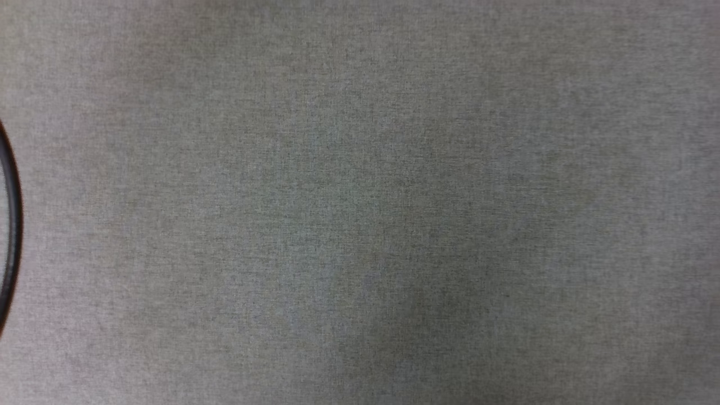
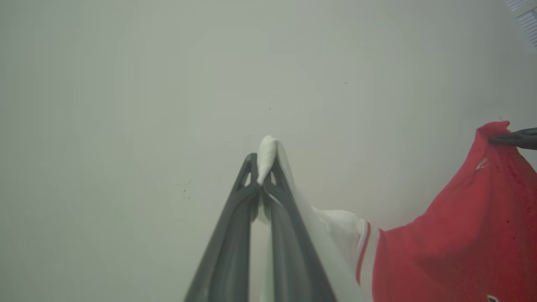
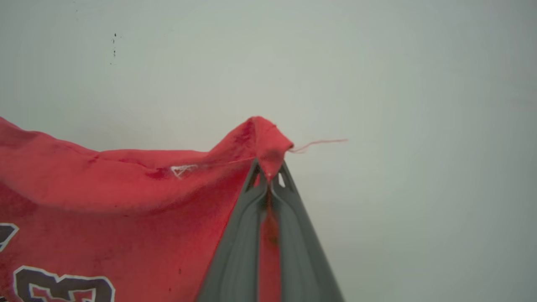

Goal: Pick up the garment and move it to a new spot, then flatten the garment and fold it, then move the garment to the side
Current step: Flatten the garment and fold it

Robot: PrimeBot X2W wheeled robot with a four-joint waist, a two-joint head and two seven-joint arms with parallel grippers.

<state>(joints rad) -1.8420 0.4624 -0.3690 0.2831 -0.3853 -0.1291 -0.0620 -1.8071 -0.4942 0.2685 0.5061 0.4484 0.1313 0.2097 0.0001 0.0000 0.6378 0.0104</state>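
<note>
Grey woven surface (image 1: pixel 360 202) lay under the head camera; plain pale backdrop (image 2: pixel 126 84), possibly a wall. I counted one red, white-sleeved soft T-shirt (image 2: pixel 453 251), hung between two grippers: left gripper (image 2: pixel 262 167) pinched tight on its sleeve, right gripper (image 3: pixel 268 172) on a red edge.

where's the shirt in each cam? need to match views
Head view: grey cloth, dark arc at left edge.
Left wrist view: shirt lower right, white sleeve in left gripper.
Right wrist view: shirt lower left, red corner in right gripper.
Shared landmark: small white mark near that corner.
</note>
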